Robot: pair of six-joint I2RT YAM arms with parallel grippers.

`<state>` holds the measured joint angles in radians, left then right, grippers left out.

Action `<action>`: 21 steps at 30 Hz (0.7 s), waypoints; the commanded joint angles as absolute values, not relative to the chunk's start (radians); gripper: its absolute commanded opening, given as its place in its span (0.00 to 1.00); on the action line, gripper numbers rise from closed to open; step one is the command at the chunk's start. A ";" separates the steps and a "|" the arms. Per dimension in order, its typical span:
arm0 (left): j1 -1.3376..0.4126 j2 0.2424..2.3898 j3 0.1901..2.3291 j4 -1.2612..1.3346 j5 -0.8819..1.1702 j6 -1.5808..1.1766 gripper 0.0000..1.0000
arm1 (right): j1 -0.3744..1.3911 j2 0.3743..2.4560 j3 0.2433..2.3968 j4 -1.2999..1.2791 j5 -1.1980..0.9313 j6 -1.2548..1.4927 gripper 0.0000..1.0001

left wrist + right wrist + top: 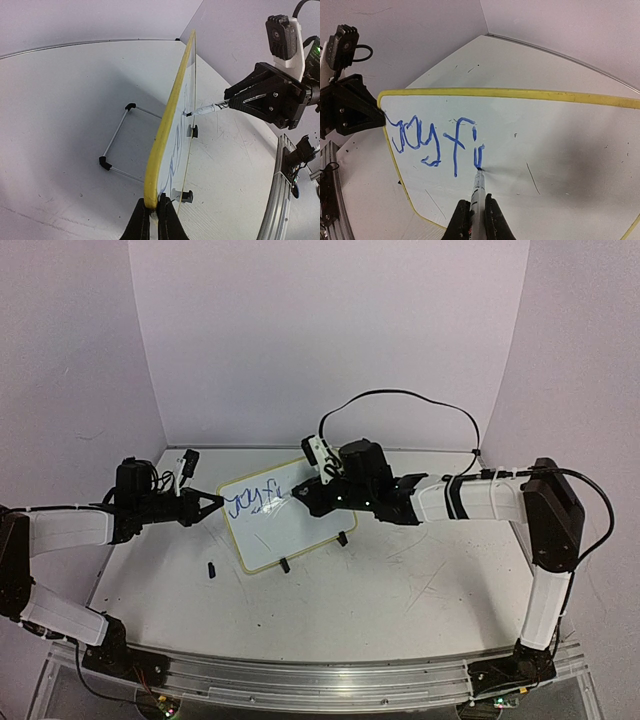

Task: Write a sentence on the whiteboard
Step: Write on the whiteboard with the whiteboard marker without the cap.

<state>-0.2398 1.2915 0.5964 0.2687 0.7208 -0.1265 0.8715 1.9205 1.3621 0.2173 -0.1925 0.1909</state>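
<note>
Whiteboard [290, 535] stands tilted at centre of table [420, 590], propped on wire stand [120, 142] at its back. L gripper [212, 502] is pinched tight on board's 9 o'clock edge, on the yellow frame. R gripper [303, 496] reaches in from 3 o'clock, clamped narrow round a marker [477, 192]. Marker tip touches board face at foot of last stroke of blue writing [437, 140], which runs from 9 o'clock edge twd centre. Small black bit [212, 569] lies on table at board's 7 o'clock, apart from it.

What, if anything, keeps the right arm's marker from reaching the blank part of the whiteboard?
Probably nothing, so yes: the marker tip sits on the whiteboard, and the left fingers clamp only its far edge.
</note>
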 commanded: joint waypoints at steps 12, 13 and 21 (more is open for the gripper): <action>-0.246 1.291 0.627 0.252 0.700 -0.051 0.00 | 0.865 1.918 1.439 0.232 -0.132 0.175 0.00; -0.246 1.291 0.627 0.252 0.700 -0.051 0.00 | 0.865 1.919 1.439 0.232 -0.132 0.175 0.00; -0.246 1.289 0.626 0.250 0.698 -0.050 0.00 | 0.861 1.903 1.424 0.230 -0.105 0.181 0.00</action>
